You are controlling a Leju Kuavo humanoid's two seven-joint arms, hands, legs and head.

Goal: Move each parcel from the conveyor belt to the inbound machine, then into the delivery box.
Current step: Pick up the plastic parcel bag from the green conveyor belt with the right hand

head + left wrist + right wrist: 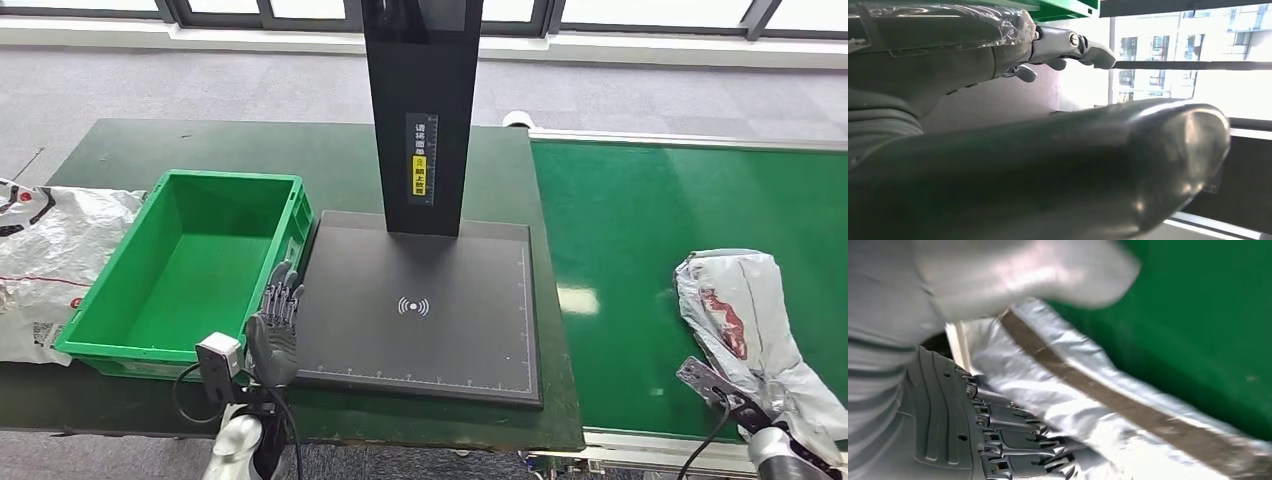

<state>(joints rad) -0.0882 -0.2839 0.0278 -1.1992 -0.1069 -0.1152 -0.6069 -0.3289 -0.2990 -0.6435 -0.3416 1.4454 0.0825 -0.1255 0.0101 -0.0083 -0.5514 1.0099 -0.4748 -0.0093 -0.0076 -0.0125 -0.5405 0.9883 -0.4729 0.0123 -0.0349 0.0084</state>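
- Head view: a silver parcel [755, 330] lies on the green conveyor belt [650, 230] at the near right. The right hand [775, 425] is at the parcel's near end, mostly hidden by its wrist camera; I cannot tell here whether it grips. The left hand [275, 325] hovers, fingers apart and holding nothing, between the green delivery box [120, 345] and the black inbound machine [420, 300]. Another silver bag [50, 260] lies far left.
- Left wrist view: the left hand's fingers [1088, 47] are spread, holding nothing.
- Right wrist view: the right hand's dark fingers [1018, 440] lie against the crinkled parcel [1088, 405], thumb [1023, 270] above it; a firm grip is unclear.
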